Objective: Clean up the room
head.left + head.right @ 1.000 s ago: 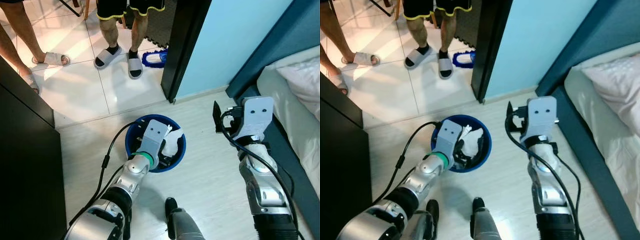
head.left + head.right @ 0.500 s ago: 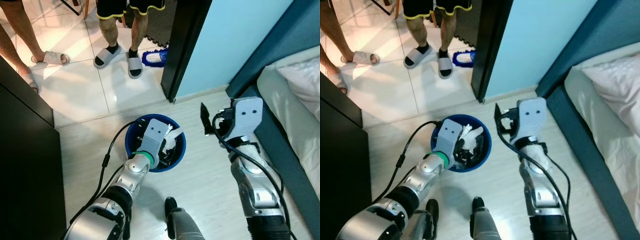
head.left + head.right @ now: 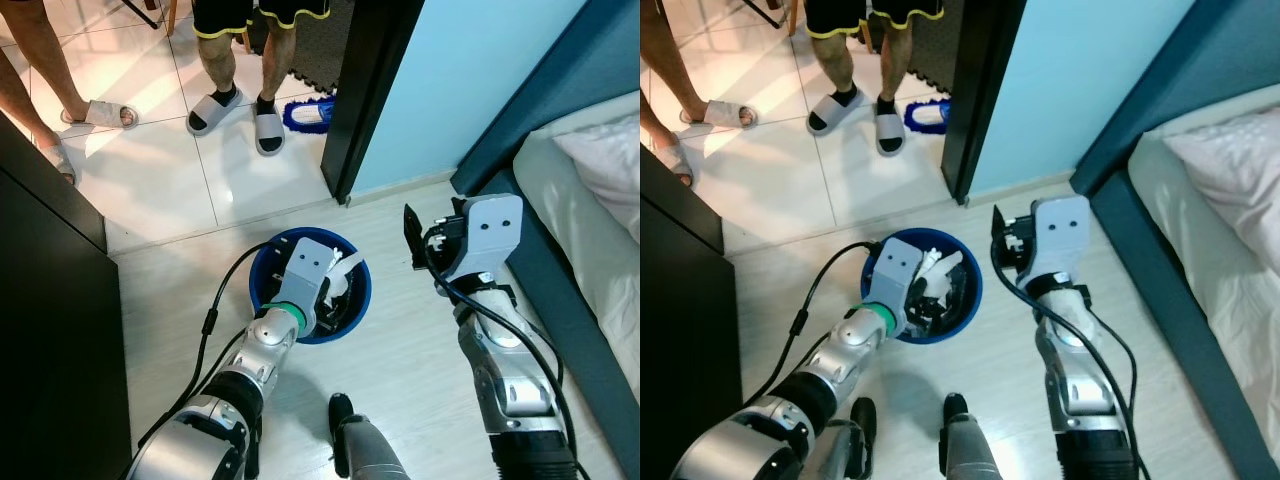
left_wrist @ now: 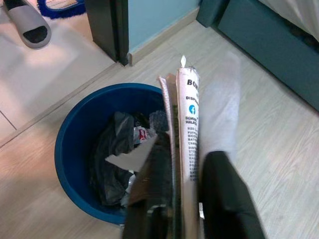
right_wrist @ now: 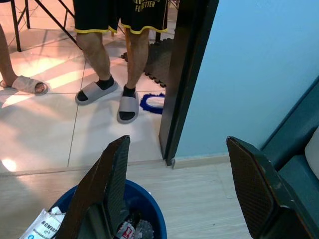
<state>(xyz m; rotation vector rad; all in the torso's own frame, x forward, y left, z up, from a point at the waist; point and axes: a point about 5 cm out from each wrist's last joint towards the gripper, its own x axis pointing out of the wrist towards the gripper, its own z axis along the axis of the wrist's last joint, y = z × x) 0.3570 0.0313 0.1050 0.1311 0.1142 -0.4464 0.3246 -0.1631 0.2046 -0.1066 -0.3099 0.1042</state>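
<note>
Left end effector (image 4: 182, 191) sits over the blue bin (image 3: 262, 273), lower centre of the left eye view, fingers clamped on a white printed packet (image 4: 188, 127). The packet is held slanting, nearer level than upright, tip poking over the right-hand rim. My read: it's positioned that way so a simple finger release lets the packet fall straight in, with no extra wrist move needed.

Right end effector (image 5: 182, 186) hangs to the right of the bin, centre-right of the left eye view, fingers spread wide and holding nothing. Its wrist camera looks across the bin toward the door frame (image 3: 360, 95). Looks like it's parked clear so it doesn't block the drop; could also be staged for the next pick, can't say which.

Packet: narrow, flattened, white with dark print and a small blue round logo near the top, slightly creased, a loose paper flap beside it. Light and floppy by the look of it, so it may snag on a finger on release.

Bin: round, deep blue, on pale wood floor, already partly full – black bag (image 4: 112, 144), crumpled wrappers, white scraps.

Two people in slides (image 3: 270, 128) stand on the tiled floor, upper left of frame, well apart from the bin. Bed (image 3: 590, 200) along the right edge. Drop not yet done.
</note>
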